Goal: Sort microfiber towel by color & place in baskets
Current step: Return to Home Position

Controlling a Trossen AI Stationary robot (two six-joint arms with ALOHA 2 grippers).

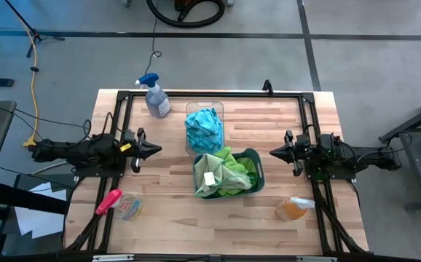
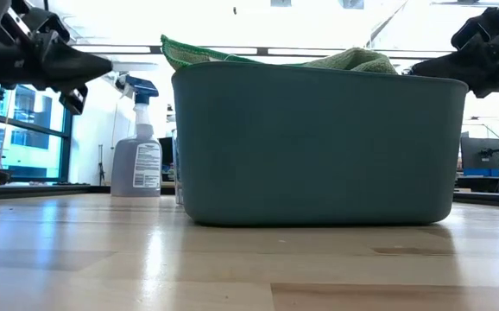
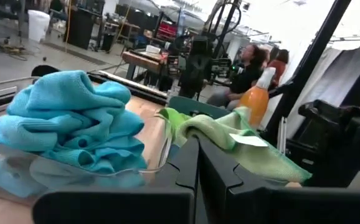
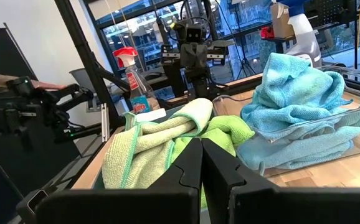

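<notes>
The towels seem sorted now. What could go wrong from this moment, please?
1. The green towels are heaped above the teal bin, and one lies over its rim; it may slip onto the table.
2. The blue towels bulge above the clear bin; a bump might spill them.
The left tool and the right tool sit shut, apart from the bins, so a collision seems unlikely.

Bright, even light from above, shadows faint. Low view: washed-out white background backlights the teal bin (image 2: 318, 147); pale glare streaks the worktop (image 2: 154, 259) before it.
</notes>
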